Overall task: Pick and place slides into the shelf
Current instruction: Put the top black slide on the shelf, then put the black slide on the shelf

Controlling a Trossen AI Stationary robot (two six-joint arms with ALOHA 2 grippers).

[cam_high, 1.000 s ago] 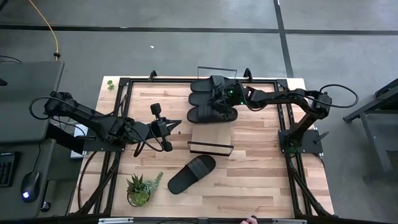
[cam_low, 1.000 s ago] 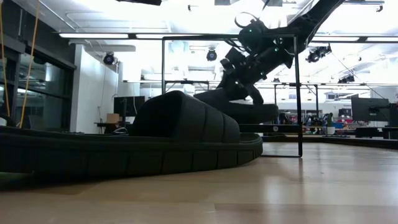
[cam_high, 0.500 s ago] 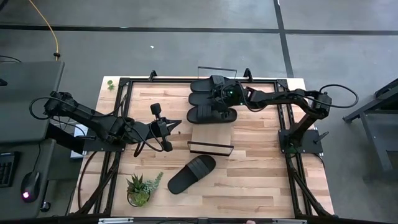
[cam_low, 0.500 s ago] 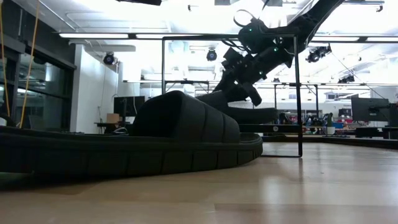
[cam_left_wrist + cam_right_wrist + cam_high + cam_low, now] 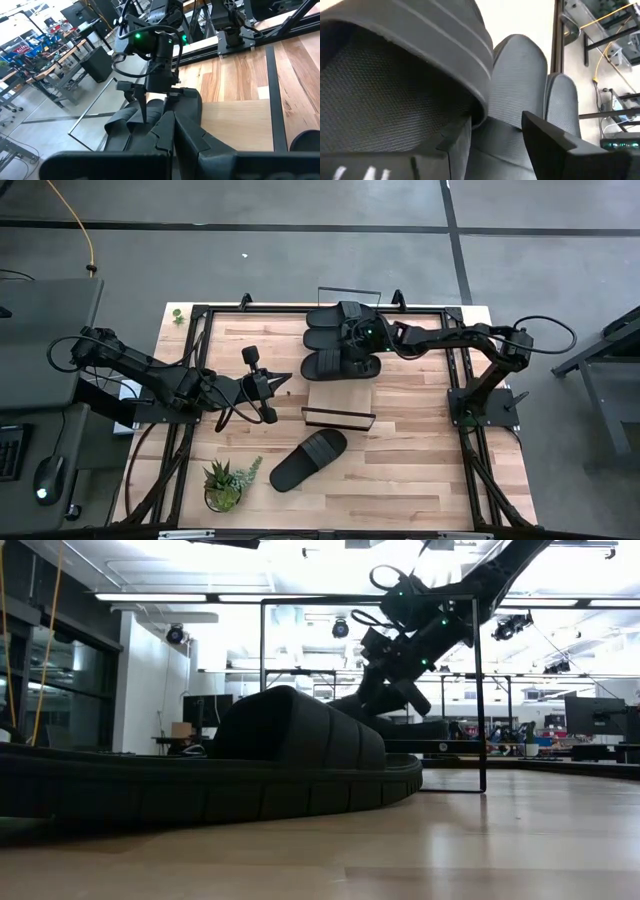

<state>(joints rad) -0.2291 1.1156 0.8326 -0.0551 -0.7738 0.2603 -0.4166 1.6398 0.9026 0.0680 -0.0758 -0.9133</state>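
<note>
Slides (image 5: 340, 340) lie three together on the shelf (image 5: 338, 406) at upper centre; a fourth slide (image 5: 308, 459) rests lower centre, free board around. My right gripper (image 5: 352, 342) hangs spread over the nearest strap. My left gripper (image 5: 283, 380) waits pressed together, centre-left.

Right tool (image 5: 357, 343) fingers now spread apart, a second ago closer together on third slide (image 5: 340, 364). Fingers (image 5: 555, 145) now straddle strap band loosely, jaws stand open. Tool shifted slightly toward far edge of surface and sunk a little; in low view (image 5: 400, 690) wrist sits lower above sole than a second ago. Third slide now lying free on shelf (image 5: 338, 408) beside two other slides (image 5: 335, 328), nearly same spot, released from grip.
</note>
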